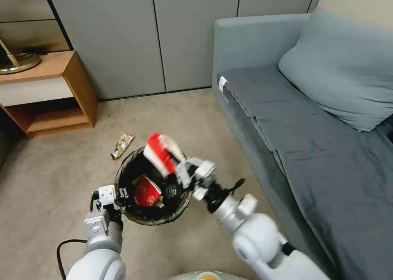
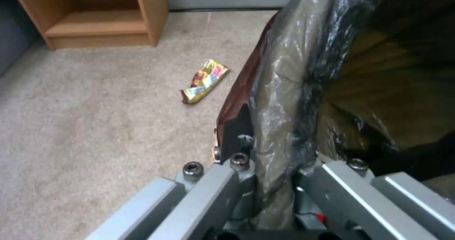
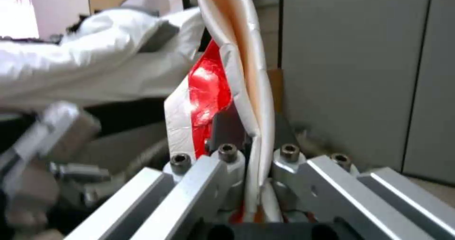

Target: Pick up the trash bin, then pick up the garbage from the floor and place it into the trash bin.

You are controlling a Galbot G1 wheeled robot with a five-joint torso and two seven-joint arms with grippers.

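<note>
Beige carpet (image 1: 49,181), grey sofa (image 1: 286,120) alongside.

Trash bin (image 1: 135,214): bag-lined, rim pinched in my left gripper (image 2: 272,161), held off the floor; red packet (image 1: 146,191) inside.

Flattened red-and-white carton (image 1: 160,152): clamped in my right gripper (image 3: 251,151), above the bin mouth.

Yellow snack wrapper (image 1: 122,145): on carpet, beyond the bin.

Risk: a carton released off-centre may catch the rim and fall outside.
</note>
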